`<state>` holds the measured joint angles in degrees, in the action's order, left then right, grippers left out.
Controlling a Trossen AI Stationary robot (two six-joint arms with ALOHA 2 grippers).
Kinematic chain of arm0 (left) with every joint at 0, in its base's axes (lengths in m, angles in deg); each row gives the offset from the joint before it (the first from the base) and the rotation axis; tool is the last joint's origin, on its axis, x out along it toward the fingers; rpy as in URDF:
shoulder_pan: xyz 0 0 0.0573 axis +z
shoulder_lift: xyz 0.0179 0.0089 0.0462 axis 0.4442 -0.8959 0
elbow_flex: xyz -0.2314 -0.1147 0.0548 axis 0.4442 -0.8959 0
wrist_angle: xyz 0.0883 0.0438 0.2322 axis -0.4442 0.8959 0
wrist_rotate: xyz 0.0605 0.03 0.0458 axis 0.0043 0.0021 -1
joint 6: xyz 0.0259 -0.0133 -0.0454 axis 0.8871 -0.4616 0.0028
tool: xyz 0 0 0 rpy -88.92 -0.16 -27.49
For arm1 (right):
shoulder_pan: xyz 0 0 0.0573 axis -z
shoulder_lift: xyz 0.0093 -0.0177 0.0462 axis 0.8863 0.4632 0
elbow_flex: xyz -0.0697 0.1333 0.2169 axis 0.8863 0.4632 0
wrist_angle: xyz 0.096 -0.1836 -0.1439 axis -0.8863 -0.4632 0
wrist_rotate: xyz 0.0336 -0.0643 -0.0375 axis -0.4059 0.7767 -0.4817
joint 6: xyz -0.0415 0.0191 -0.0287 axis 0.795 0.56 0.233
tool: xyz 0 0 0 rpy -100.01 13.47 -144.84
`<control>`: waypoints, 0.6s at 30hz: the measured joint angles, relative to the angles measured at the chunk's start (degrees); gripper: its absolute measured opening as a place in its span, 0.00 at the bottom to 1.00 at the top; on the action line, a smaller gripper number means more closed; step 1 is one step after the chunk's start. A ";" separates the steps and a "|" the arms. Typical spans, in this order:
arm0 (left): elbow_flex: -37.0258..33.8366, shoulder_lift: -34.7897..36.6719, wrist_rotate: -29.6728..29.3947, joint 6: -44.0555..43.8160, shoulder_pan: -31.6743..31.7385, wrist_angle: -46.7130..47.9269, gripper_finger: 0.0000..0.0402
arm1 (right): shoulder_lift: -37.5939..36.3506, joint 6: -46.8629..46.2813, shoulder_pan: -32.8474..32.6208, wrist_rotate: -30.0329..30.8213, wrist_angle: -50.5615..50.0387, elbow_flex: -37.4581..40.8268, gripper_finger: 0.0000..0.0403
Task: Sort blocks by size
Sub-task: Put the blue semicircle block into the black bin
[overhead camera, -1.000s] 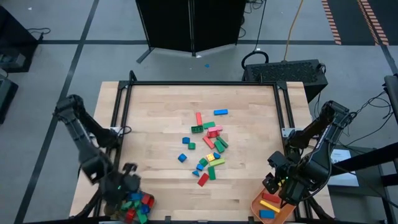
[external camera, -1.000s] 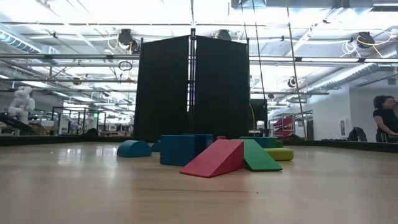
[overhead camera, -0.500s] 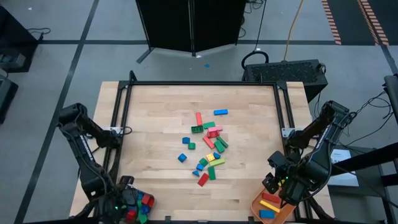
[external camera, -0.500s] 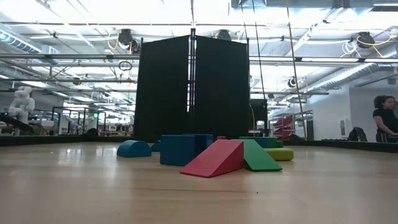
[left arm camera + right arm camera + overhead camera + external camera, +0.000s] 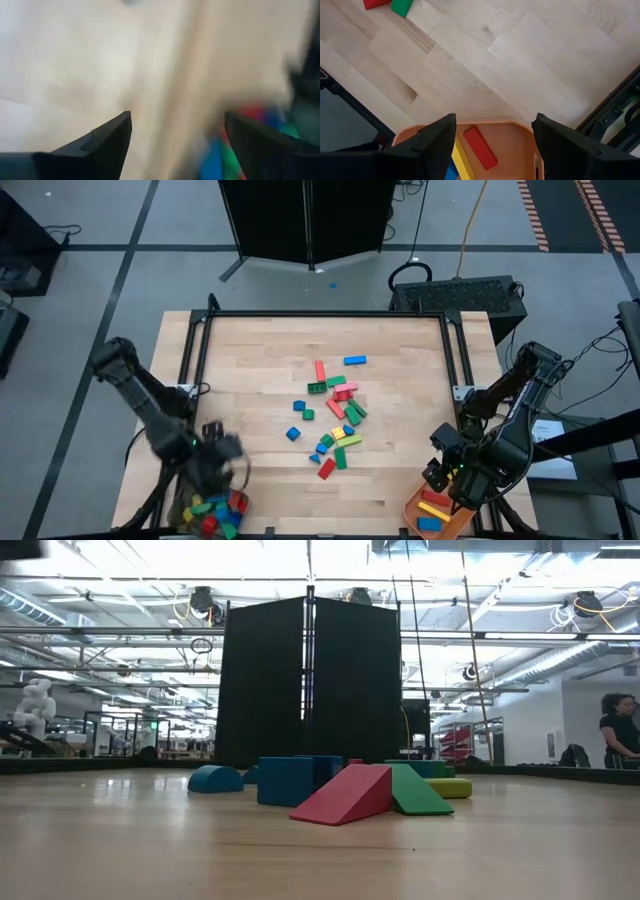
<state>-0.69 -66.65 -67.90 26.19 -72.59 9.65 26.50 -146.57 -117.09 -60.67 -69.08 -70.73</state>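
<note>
Two claws, both spread, nothing pinched. Left gripper (image 5: pixel 222 452) hangs over table's near-left corner, just above grey container (image 5: pixel 212 513) of short bricks; right gripper (image 5: pixel 447 467) hovers over orange plastic tray (image 5: pixel 515 145) w/ long red and yellow bricks. Small glossy plastic toy blocks (image 5: pixel 335 415) lie mid-table on matte pale wood tabletop (image 5: pixel 250 380). Risk: blurred left arm may clip container; smooth wedges could slip from fingers.

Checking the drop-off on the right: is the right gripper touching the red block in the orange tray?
Apart. The right wrist view shows the right gripper with open fingers above the orange tray; the red block lies flat between them, the yellow block on its left and bare tray floor on its right.
</note>
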 joint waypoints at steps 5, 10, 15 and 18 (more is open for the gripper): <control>-0.02 1.52 -18.43 -4.00 10.15 -1.60 0.79 | 0.00 0.00 -0.01 0.02 0.00 0.00 0.64; -2.87 -2.47 -25.88 -0.85 15.76 -13.44 0.79 | -0.01 -0.34 -0.01 0.02 0.00 0.00 0.64; -4.98 -10.71 -30.73 -0.82 17.47 -23.62 0.79 | -0.01 -0.77 -0.01 2.89 0.17 0.00 0.64; -5.15 -16.16 -32.02 -1.20 17.72 -27.23 0.79 | -0.01 -0.90 0.00 4.20 0.38 0.00 0.64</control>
<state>-5.84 -82.81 -99.92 24.99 -54.86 -17.58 26.50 -147.46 -117.09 -56.47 -68.69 -70.73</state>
